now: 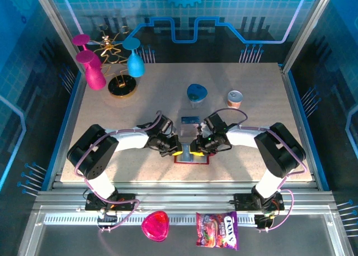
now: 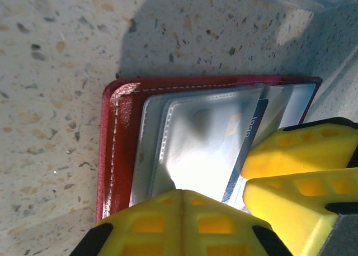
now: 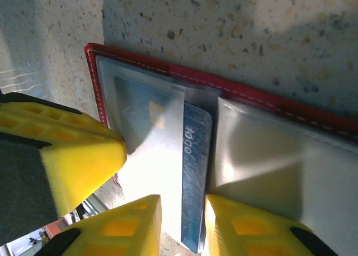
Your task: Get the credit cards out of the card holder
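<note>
Now | left end effector (image 2: pixel 182 199) closed, tips on card holder (image 2: pixel 114 150) | right end effector (image 3: pixel 182 204) slightly apart astride blue credit card (image 3: pixel 196 166)

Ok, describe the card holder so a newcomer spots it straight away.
On the speckled table, look near the front edge, midway between the two arms. There, under the left gripper and right gripper, the card holder lies open flat. It is the only dark red, white-stitched folder, with clear pockets and a blue card inside.
</note>
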Tool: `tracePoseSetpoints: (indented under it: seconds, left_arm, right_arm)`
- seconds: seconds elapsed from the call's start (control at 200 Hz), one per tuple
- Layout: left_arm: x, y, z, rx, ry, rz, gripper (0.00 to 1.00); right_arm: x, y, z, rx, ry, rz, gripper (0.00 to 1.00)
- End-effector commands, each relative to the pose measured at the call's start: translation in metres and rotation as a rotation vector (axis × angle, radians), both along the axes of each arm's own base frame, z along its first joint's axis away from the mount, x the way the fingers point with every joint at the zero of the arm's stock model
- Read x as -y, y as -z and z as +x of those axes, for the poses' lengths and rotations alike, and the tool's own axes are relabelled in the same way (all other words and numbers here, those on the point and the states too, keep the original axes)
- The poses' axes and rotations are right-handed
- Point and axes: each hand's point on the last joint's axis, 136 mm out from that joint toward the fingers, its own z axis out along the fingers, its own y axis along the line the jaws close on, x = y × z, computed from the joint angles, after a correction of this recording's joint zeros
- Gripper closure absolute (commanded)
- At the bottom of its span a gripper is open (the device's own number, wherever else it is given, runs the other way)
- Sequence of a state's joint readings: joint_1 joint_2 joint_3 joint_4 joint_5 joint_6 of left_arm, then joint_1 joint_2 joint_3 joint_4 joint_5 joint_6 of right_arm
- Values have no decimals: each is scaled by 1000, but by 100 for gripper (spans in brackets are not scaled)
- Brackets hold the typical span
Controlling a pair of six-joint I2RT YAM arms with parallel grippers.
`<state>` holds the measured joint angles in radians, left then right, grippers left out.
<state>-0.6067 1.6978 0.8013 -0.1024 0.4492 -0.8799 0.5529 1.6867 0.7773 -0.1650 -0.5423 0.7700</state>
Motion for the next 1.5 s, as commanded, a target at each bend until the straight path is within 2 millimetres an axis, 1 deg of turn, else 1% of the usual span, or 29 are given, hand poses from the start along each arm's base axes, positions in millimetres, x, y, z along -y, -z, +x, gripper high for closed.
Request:
tracePoseSetpoints:
  seconds: [0.0,0.18,0.365,0.505,0.896,1.161,1.491]
  left_arm:
    - [-6,14,-10,-32,16,36,95]
    - [-6,17,-11,-39,16,38,95]
    - [-8,19,-14,-51,19,44,97]
    - [-9,22,-16,-59,22,49,97]
    - [-10,24,-18,-65,25,53,97]
    - [-10,25,-18,-71,26,55,97]
    - [-10,26,-18,-75,27,59,97]
  right_arm:
    - [5,8,-3,-32,12,-3,73]
    - [4,9,-4,-37,13,3,74]
    - [-1,8,-2,-41,22,48,75]
    - [-2,8,-3,-45,29,65,76]
    - [-3,-7,1,-15,43,114,82]
    - [0,-6,0,-17,51,111,87]
    - [10,-9,0,-8,58,94,90]
